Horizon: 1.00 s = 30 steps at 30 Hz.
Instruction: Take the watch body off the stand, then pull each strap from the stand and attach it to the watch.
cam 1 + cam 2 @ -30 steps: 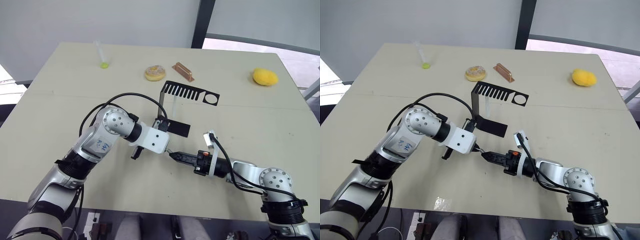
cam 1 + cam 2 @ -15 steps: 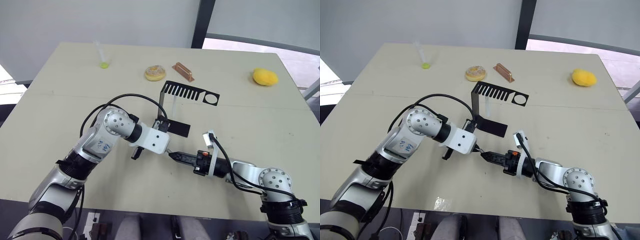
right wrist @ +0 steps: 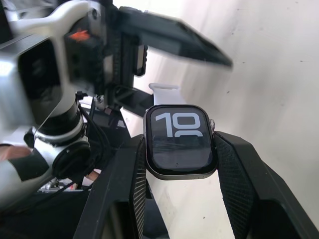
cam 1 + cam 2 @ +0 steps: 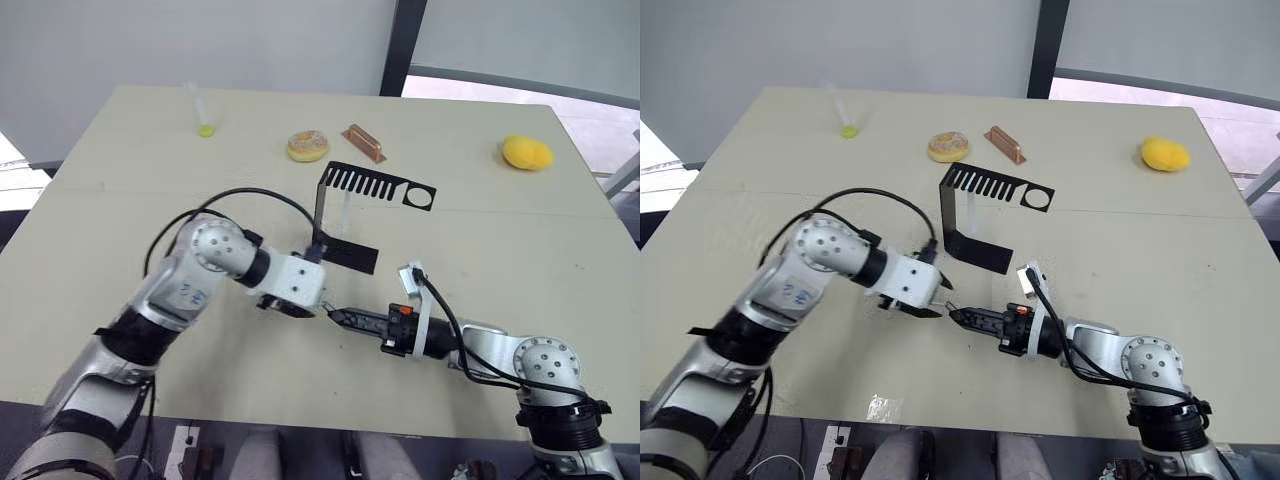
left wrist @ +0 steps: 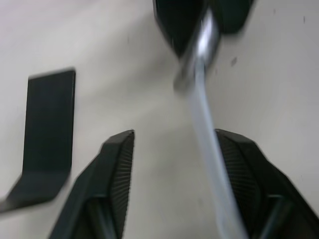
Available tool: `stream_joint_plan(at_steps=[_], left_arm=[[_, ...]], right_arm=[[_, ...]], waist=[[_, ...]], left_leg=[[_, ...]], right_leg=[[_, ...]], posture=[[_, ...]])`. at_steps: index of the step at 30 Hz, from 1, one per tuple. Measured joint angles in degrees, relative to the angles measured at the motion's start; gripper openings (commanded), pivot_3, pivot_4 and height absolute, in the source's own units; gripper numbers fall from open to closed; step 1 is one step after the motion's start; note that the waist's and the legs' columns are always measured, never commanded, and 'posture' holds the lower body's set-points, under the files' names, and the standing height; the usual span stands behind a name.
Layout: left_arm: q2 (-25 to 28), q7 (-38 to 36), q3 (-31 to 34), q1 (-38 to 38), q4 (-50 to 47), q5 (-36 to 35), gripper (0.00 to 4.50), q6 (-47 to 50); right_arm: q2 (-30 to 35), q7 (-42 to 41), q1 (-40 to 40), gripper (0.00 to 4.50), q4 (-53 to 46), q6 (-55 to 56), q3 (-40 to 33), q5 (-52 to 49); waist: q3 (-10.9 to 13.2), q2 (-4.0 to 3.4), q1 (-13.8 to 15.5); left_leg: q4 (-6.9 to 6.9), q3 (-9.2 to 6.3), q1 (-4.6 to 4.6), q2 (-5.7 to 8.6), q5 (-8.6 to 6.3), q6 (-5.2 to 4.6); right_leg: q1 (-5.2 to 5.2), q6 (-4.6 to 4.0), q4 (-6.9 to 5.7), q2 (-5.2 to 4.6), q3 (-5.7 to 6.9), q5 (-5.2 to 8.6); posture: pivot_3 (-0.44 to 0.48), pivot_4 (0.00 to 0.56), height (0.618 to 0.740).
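Note:
My right gripper (image 4: 336,317) is shut on the watch body (image 3: 179,142), its lit screen facing the wrist camera between the black fingers (image 3: 239,169). A white strap (image 3: 164,92) joins the watch's far end and runs toward my left gripper (image 4: 320,304). That gripper is open. In its wrist view the strap (image 5: 205,139) lies between the spread fingers, close against one pad (image 5: 239,164). The black stand (image 4: 322,215) rises just behind both grippers on the table. Another pale strap (image 4: 345,212) hangs under its comb-slotted top plate (image 4: 380,185).
A doughnut (image 4: 307,146), a copper-coloured block (image 4: 365,142) and a clear tube with a yellow-green end (image 4: 203,112) lie along the far side of the beige table (image 4: 520,250). A yellow lump (image 4: 528,152) sits at the far right. The stand's foot (image 5: 50,124) is beside my left fingers.
My left gripper has opened and let go of the strap, and its wrist has drawn slightly left. The right gripper still holds the watch, shifted a little left.

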<state>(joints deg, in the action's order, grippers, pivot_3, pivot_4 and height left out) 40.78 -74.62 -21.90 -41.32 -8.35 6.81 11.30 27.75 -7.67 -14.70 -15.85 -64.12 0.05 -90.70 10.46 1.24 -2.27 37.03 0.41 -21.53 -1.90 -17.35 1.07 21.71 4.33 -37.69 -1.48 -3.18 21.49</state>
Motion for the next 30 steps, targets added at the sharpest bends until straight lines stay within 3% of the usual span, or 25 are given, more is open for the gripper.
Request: stream_joint_plan(at_steps=[2, 5, 8, 11, 14, 19, 25, 30], left_arm=[[7.7, -1.0, 7.3, 5.6, 3.4, -3.0, 4.5, -4.2], [7.1, -1.9, 17.1, 11.5, 4.2, -14.0, 4.5, -3.0], [6.2, -2.8, 26.9, 18.9, 2.9, -27.3, 4.5, 3.1], [8.2, -3.5, 33.4, 24.9, 2.6, -32.0, 4.5, 4.7], [7.9, -2.5, 36.9, 27.9, 1.8, -34.7, 4.5, 4.5], [6.3, 1.5, 37.7, 31.8, -4.2, -38.2, 4.5, 7.7], [6.6, 4.5, 37.8, 32.3, -7.0, -40.6, 4.5, 9.9], [8.4, 4.1, 39.0, 33.9, -7.0, -41.5, 4.5, 10.7]], right_arm=[[3.7, -4.3, 0.6, 1.51, -2.6, 0.5, -0.8, 4.3], [8.3, -12.8, 1.7, 1.51, -7.9, 4.9, -0.2, 13.8], [17.4, -27.0, 4.1, 1.51, -15.7, 20.6, 3.9, 34.2], [23.3, -38.3, 9.1, 1.51, -15.4, 39.4, 7.1, 53.5], [23.0, -43.7, 11.7, 1.51, -11.9, 52.7, 8.0, 63.3], [18.4, -46.7, 10.1, 1.51, -6.5, 61.7, 9.9, 70.2], [4.5, -46.6, -3.6, 1.51, 0.0, 59.2, 19.2, 74.9], [0.4, -46.8, -8.6, 1.51, 7.2, 57.7, 24.1, 80.2]], waist=[[0.0, -0.04, -0.3], [0.1, -0.12, 0.1], [0.1, -0.14, 0.4], [0.1, -0.06, 0.6], [0.1, -0.05, 0.6], [0.1, -0.04, 0.3], [0.1, -0.04, -1.1], [0.1, -0.03, -0.8]], left_leg=[[-0.03, -0.02, 0.0, -0.01, 0.0, 0.0], [0.0, -0.06, -0.05, 0.05, -0.05, -0.07], [-0.01, -0.08, -0.11, 0.07, -0.08, -0.08], [-0.01, -0.15, -0.08, 0.06, -0.1, -0.05], [0.06, -0.12, -0.02, 0.1, -0.1, -0.05], [0.02, -0.11, 0.1, 0.08, -0.1, -0.04], [-0.02, -0.08, 0.25, 0.05, -0.05, 0.06], [0.0, -0.1, 0.19, 0.14, -0.09, 0.07]], right_leg=[[0.01, 0.0, 0.02, -0.04, 0.03, 0.0], [0.0, 0.02, 0.1, -0.17, 0.1, 0.01], [0.01, 0.06, 0.26, -0.16, 0.13, 0.03], [-0.07, 0.06, 0.32, -0.1, 0.21, 0.03], [-0.15, 0.06, 0.26, -0.16, 0.18, 0.03], [-0.17, 0.06, 0.13, -0.14, 0.15, 0.03], [-0.13, 0.03, -0.12, -0.08, 0.11, 0.04], [-0.1, 0.03, -0.09, -0.24, 0.15, 0.04]], posture=[[0.0, 0.15, 0.74], [0.0, 0.15, 0.74], [0.0, 0.15, 0.74], [0.0, 0.15, 0.74], [0.0, 0.15, 0.74], [0.0, 0.15, 0.74], [0.0, 0.15, 0.74], [0.0, 0.15, 0.74]])
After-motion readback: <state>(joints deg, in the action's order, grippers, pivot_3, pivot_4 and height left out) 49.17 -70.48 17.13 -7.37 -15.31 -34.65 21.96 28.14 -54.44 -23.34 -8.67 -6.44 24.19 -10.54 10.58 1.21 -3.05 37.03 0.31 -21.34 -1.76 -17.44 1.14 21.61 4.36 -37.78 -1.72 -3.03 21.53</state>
